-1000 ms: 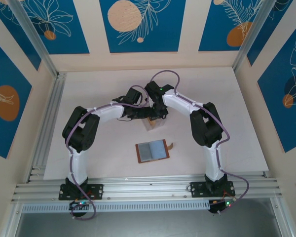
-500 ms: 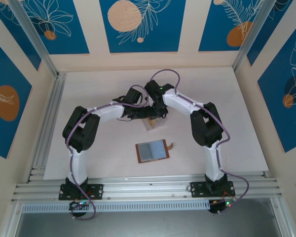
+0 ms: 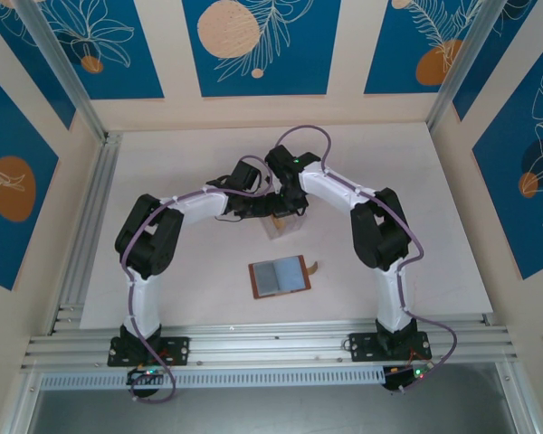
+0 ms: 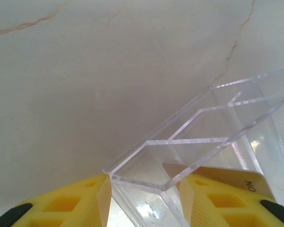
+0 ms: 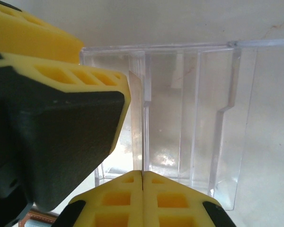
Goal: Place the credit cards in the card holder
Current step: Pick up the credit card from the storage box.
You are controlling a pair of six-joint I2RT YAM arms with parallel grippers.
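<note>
The card holder [image 3: 281,276], a brown wallet, lies open on the table with its blue-grey lining up. Behind it stands a clear plastic box [image 3: 280,226], where both arms meet. My left gripper [image 4: 144,184] is part open around the end of the clear box [image 4: 189,142], one yellow finger on each side. A tan credit card [image 4: 217,176] stands inside the box beside the right-hand finger. My right gripper [image 5: 142,174] is above the box [image 5: 194,127] with its pads pressed together. The credit card [image 5: 136,118], seen edge-on, runs straight into the seam between them.
The left arm's yellow and black finger [image 5: 61,118] crowds the right wrist view from the left. The wallet's small tab [image 3: 315,268] sticks out to its right. Aluminium rails [image 3: 271,344] border the table's near and left sides.
The right gripper's jaws have closed fully over the card's edge. Both arms, the clear box and the wallet stay where they were.
</note>
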